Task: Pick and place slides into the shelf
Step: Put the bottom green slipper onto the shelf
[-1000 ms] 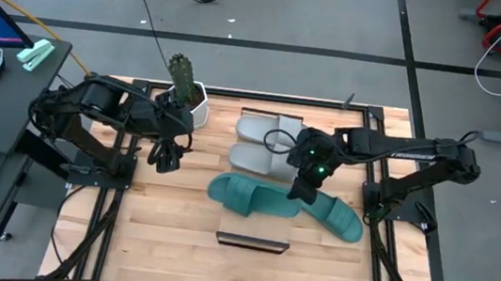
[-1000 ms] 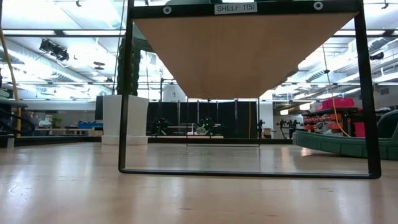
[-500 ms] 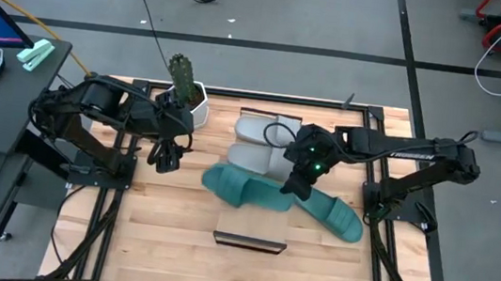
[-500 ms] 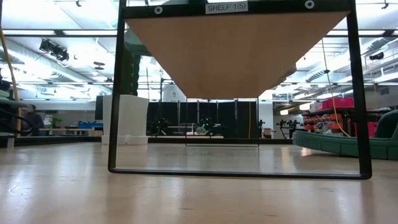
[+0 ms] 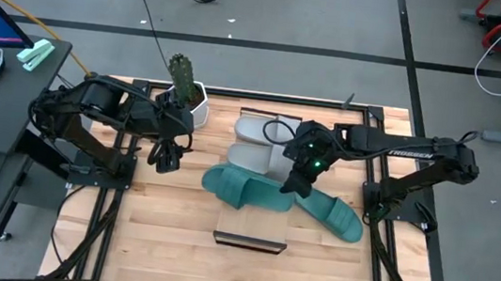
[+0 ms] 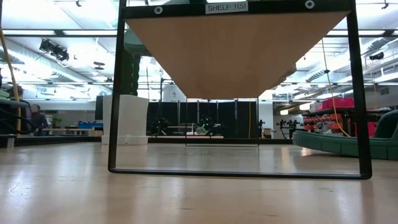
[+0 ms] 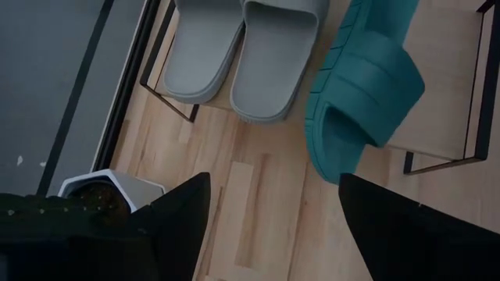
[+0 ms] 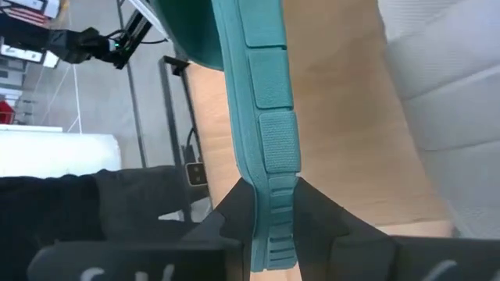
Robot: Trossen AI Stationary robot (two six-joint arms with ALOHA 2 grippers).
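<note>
Shelf (image 5: 255, 226) edge: right end effector (image 5: 295, 185) pinches teal slide (image 5: 243, 189).

From the left wrist camera, the left gripper (image 7: 269, 226) shows two dark fingers (image 7: 183, 222) spread wide apart over the slatted wooden tabletop (image 7: 269, 187). Beyond them, two light grey foam slides (image 7: 246, 51) lie side by side on the light wood shelf board with its thin dark metal frame (image 7: 168, 97). Just beside the pair, a teal green foam slide (image 7: 363, 86) lies tilted with its strap up, and a white pot of dark soil (image 7: 101, 195) sits near one finger.
</note>
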